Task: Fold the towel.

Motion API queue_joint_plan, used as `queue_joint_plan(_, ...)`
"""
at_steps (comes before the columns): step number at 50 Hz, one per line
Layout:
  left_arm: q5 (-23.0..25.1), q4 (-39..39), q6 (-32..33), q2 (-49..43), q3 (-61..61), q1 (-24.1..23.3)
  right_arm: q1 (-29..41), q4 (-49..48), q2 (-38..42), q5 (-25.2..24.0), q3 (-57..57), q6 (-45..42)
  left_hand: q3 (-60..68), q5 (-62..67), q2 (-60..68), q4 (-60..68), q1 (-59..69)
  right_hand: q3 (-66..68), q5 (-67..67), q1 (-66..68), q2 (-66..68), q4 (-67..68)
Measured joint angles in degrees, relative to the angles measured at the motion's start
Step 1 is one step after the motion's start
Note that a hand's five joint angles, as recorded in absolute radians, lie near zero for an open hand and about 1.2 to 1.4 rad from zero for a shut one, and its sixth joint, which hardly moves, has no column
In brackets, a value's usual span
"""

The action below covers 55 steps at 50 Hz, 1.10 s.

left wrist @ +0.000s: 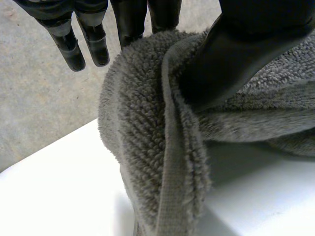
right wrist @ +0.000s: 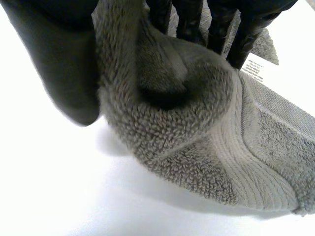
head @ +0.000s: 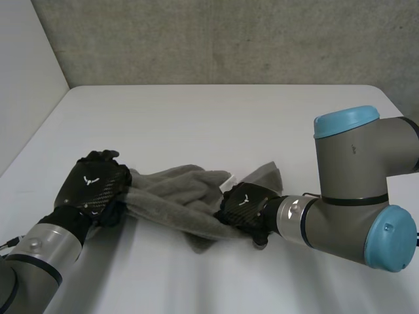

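Currently I see the white table (head: 196,118) bearing the grey towel (head: 173,199), bunched into a loose rope across its near half. My left hand (head: 91,185) is clamped on the towel's left end, thumb pressing the hem against the fingers. My right hand (head: 243,205) pinches a fold at the right end between thumb and fingers. A white label (right wrist: 257,66) lies at its fingertips.

Label (right wrist: 258,66) print on towel (right wrist: 197,147): too small to read. Right hand (head: 243,206) covers towel's near right part. Right arm (head: 353,196) cut off at right.
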Motion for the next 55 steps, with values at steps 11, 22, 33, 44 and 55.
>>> queue_joint_plan(11, 2.33, 0.53, 0.12, -2.03, 3.51, 1.32, -2.54, 0.99, -4.43, -3.07, -2.93, 0.01, 0.00, 0.09, 0.11, 0.00, 0.11, 0.00, 27.23, 24.66, 21.41, 0.00)
queue_joint_plan(22, 4.03, -2.72, 0.64, -10.55, 28.40, 0.91, -3.03, -25.64, -11.34, -1.28, -13.96, 19.81, 0.00, 0.62, 0.27, 0.00, 0.29, 0.00, 27.23, 26.71, 22.01, 0.00)
queue_joint_plan(33, -0.10, -2.35, -4.97, -1.59, 35.66, -0.18, -6.72, -42.02, -23.13, 4.73, 0.63, 34.61, 0.00, 0.62, 0.27, 0.00, 0.29, 0.00, 20.89, 22.38, 21.84, 0.00)
queue_joint_plan(44, 6.04, 3.26, -3.81, -3.60, 12.26, 0.18, -7.67, -24.33, -24.35, 1.20, 21.19, 17.78, 0.00, 0.62, 0.27, 0.00, 0.29, 0.00, -18.70, -14.49, -13.21, 0.00)
queue_joint_plan(55, 9.00, 6.65, 6.14, -13.01, 1.26, 1.01, -8.33, -22.09, -23.27, 0.78, 25.90, 10.94, 0.00, 0.62, 0.27, 0.00, 0.28, 0.00, -18.96, -14.86, -13.31, 0.00)
